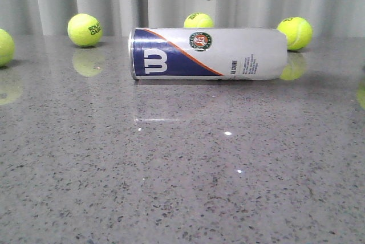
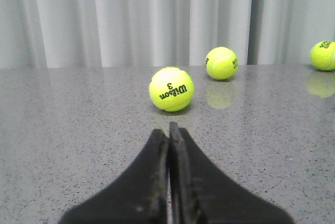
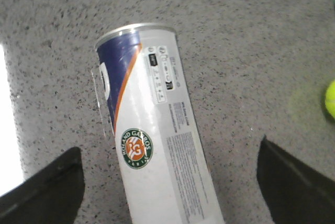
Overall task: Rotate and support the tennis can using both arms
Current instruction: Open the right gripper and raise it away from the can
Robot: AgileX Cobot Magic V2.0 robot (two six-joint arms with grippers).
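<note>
1. Right tool [image 3: 167, 182] hangs spread wide above the tennis can [image 1: 208, 53], a finger well clear on either side, grasping nothing.
2. Left tool [image 2: 168, 145] is clenched empty, facing a tennis ball [image 2: 171, 89], away from the can.
3. Lying on its side on the table [image 1: 182, 187], the can runs left-right, silver rim leftward.
4. Balls sit behind; open room lies in front.

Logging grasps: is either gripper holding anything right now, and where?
Nothing. The left gripper is shut on air; the right gripper hangs open above the lying tennis can.
</note>
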